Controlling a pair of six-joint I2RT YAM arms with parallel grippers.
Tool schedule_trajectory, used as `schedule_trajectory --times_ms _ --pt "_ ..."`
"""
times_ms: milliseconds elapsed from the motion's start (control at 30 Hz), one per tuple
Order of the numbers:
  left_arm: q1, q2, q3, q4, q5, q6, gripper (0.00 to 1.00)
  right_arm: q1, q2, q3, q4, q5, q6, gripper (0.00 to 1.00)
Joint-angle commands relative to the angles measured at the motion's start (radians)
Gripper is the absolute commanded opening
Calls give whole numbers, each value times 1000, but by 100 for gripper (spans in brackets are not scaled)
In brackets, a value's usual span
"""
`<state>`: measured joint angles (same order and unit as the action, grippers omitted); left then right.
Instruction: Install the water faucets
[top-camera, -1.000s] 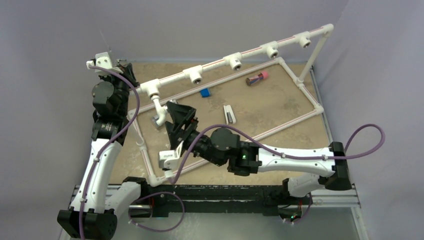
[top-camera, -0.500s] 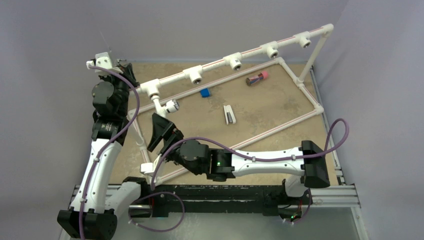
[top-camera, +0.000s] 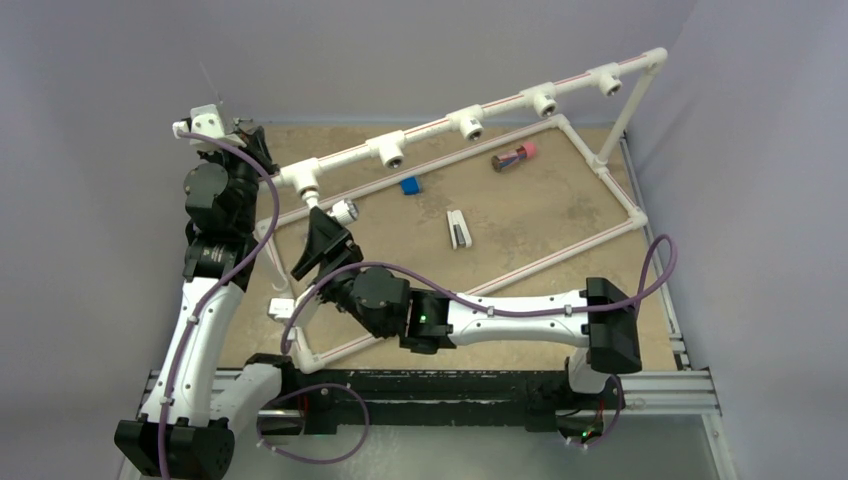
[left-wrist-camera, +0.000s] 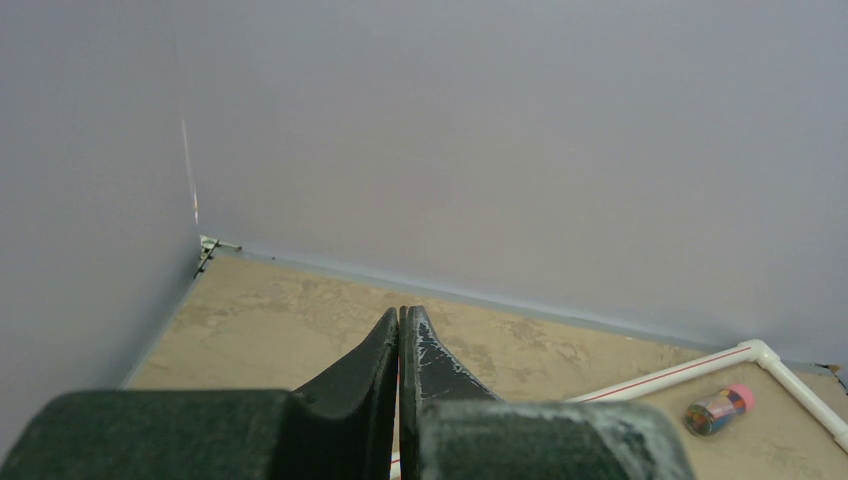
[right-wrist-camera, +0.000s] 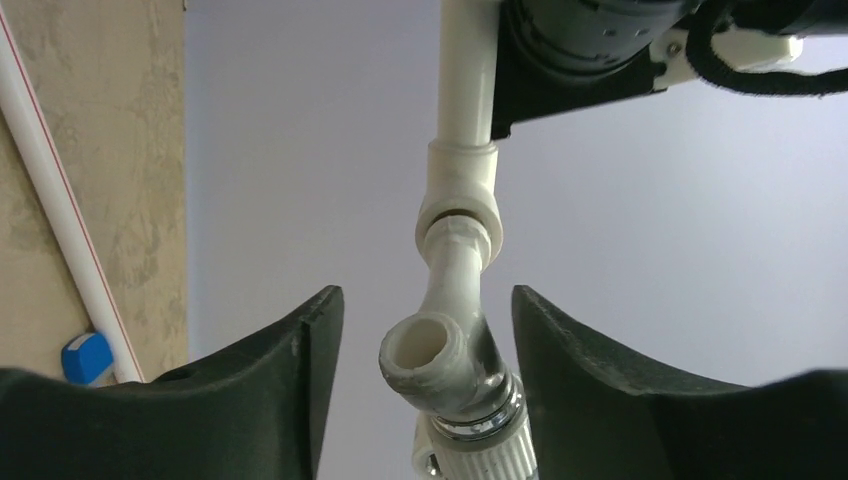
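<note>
One white water faucet (top-camera: 338, 211) hangs from the leftmost T fitting (top-camera: 300, 178) of the raised pipe rail, its knob pointing right. In the right wrist view the faucet (right-wrist-camera: 447, 362) stands between my spread fingers with its open spout end facing the camera and its stem in the fitting's socket (right-wrist-camera: 460, 215). My right gripper (top-camera: 322, 238) is open just below the faucet, and neither finger touches it (right-wrist-camera: 425, 300). My left gripper (top-camera: 252, 146) is shut and empty at the far left behind the rail; it also shows in the left wrist view (left-wrist-camera: 400, 325).
Four more empty T fittings (top-camera: 389, 150) (top-camera: 468, 124) (top-camera: 543, 100) sit along the rail. On the tan mat inside the white pipe frame (top-camera: 620, 190) lie a blue piece (top-camera: 409, 185), a white-and-black rectangular piece (top-camera: 458, 229) and a pink-capped bottle (top-camera: 514, 156).
My right gripper moved left and sank a little, and has begun to close near the faucet. The faucet's knob now points right. The left arm has not moved.
</note>
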<state>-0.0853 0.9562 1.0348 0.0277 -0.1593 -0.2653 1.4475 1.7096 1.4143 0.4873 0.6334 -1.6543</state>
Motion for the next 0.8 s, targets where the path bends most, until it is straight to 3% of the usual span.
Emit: schedule_trajectory --times_ms 0,133,267,333,767 --pt "-8 33 -76 -279 79 -14 0 -20 -7 22 74 50 63 61" --pt "-8 36 -76 -279 79 -14 0 -22 -1 12 90 55 125 43" --pt "-8 39 -74 -279 79 -14 0 -22 12 -4 149 62 196 14" --pt "-8 41 -75 -279 79 -14 0 -22 28 4 166 63 311 0" --pt "-7 46 -73 -281 80 -14 0 -22 74 26 281 -78 1248 0"
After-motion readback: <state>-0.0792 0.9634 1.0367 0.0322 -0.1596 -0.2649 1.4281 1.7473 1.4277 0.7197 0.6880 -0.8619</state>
